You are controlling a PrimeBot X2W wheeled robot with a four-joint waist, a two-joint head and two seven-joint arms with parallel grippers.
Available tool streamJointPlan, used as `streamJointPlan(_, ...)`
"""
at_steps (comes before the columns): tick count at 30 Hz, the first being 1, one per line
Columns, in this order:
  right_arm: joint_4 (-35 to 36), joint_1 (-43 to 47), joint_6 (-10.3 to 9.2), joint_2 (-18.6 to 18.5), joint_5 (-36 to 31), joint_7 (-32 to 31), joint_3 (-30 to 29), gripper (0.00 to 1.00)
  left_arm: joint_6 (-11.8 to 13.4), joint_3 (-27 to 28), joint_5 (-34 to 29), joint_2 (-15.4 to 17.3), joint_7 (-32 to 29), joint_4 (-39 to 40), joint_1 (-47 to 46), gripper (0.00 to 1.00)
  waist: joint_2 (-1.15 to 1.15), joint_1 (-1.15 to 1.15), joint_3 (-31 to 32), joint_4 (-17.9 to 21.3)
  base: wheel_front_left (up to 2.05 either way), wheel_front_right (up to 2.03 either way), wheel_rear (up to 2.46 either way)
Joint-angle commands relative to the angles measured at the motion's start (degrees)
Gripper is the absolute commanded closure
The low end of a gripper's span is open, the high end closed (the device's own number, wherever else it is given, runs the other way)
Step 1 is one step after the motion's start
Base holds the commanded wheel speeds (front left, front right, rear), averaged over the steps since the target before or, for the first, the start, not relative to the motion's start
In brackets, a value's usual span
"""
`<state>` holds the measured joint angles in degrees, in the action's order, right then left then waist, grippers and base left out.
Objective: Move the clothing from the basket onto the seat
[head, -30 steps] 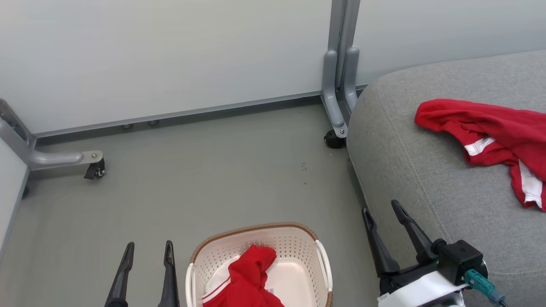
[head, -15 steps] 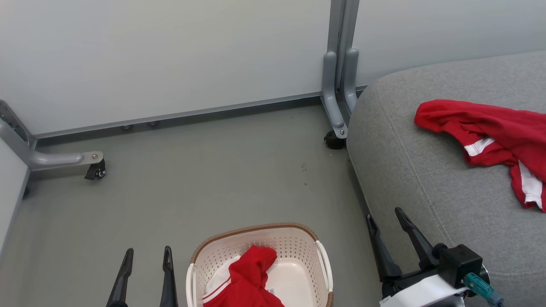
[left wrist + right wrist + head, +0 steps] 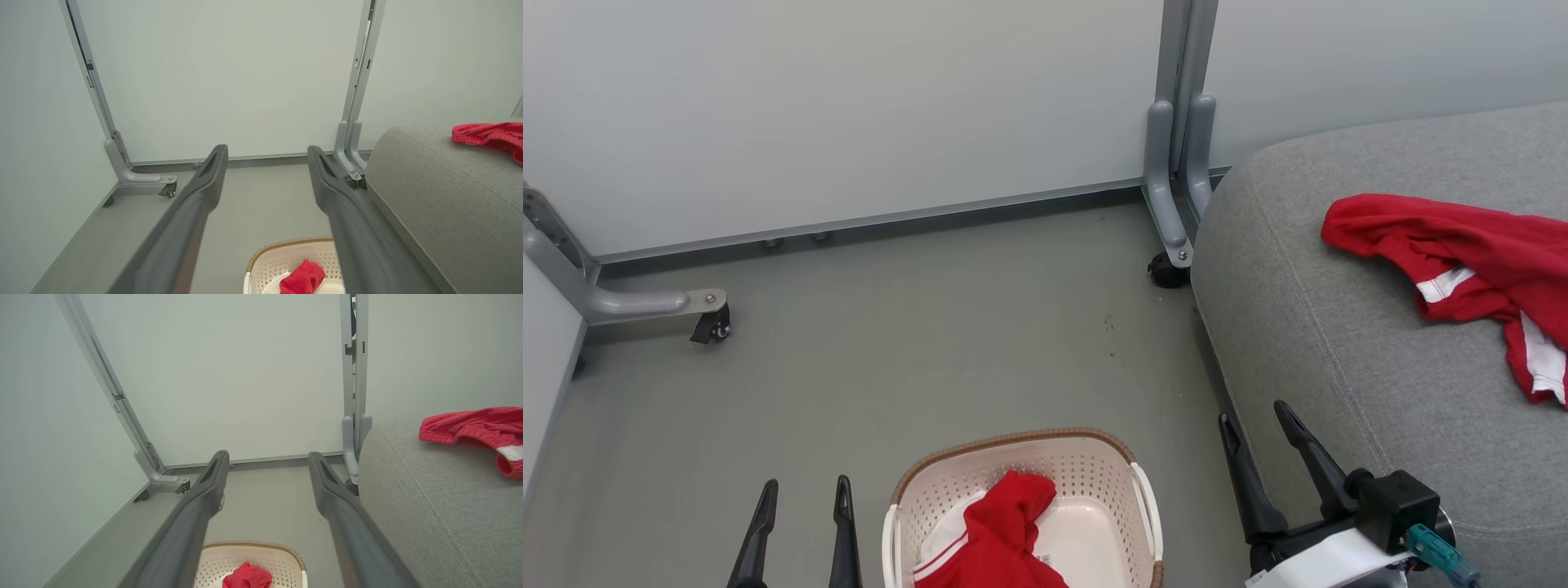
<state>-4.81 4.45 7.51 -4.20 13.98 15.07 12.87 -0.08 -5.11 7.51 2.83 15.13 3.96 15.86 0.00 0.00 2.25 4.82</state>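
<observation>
Both grippers are empty, jaws spread wide. The left gripper (image 3: 805, 488) hangs just left of the basket (image 3: 1013, 439); the right gripper (image 3: 1254, 415) hangs between basket and seat (image 3: 1339, 367). The first garment (image 3: 1454, 253) lies on the seat, well in from its rounded corner. The second garment (image 3: 1005, 531) is heaped against the basket's left wall. Descend vertically onto its raised fold, clear the rim, and pinch deep before lifting.

the soft bright red garment (image 3: 1445, 237) is showing white stripes on the light grey fabric seat cushion (image 3: 1298, 343); the cream-white perforated plastic basket (image 3: 1090, 478) is showing a brown woven rim.
</observation>
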Motion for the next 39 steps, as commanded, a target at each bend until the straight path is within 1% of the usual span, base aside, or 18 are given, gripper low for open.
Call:
streamJointPlan(1, -0.17, 0.68, -0.05, -0.02, -0.15, 0.16, 0.08, 0.0, -0.15, 0.28, 0.33, 0.12, 0.03, 0.03, 0.9, 0.0, 0.0, 0.0, 0.17, -0.03, 0.0, 0.0, 0.0)
streamJointPlan(20, -0.42, 1.6, -0.04, -0.19, -0.81, 0.17, -0.28, 0.0, -0.37, 0.02, -0.92, 0.12, 0.02, -0.03, 1.59, 0.0, 0.0, 0.0, 1.52, -0.08, 0.0, 0.0, 0.0)
streamJointPlan(24, -0.56, 1.55, -0.05, -0.14, -1.13, 0.16, -0.77, 0.0, -0.97, -0.49, -0.86, 0.12, 0.02, -0.76, 1.59, 0.0, 0.0, 0.0, 0.87, 0.06, 0.0, 0.0, 0.0)
streamJointPlan(27, -0.96, 1.61, -0.05, -0.06, -0.5, 0.17, -0.73, 0.0, -1.77, -1.33, -0.72, 0.12, 0.02, -2.94, 1.31, 0.0, 0.0, 0.0, -0.21, 0.24, 0.0, 0.0, 0.0)
streamJointPlan(33, -0.98, -0.04, -0.04, -0.08, -0.51, 0.17, -3.25, 0.0, -3.8, -4.21, -2.91, 0.12, 0.03, -10.21, -3.08, 0.0, 0.0, 0.0, -4.63, 0.53, 0.0, 0.0, 0.0)
streamJointPlan(37, 0.36, -2.72, -0.05, 0.06, -0.2, 0.17, -5.87, 0.0, -5.64, -8.15, -5.71, 0.27, 0.02, -16.03, -9.51, 0.0, 0.0, 0.0, -11.85, -0.03, 0.0, 0.0, 0.0)
streamJointPlan(39, 1.1, -4.89, -0.04, -0.16, -0.22, 0.17, -6.84, 0.0, -6.45, -10.48, -6.82, 0.61, 0.03, -19.45, -14.6, 0.0, 0.0, 0.0, -15.6, -0.4, 0.0, 0.0, 0.0)
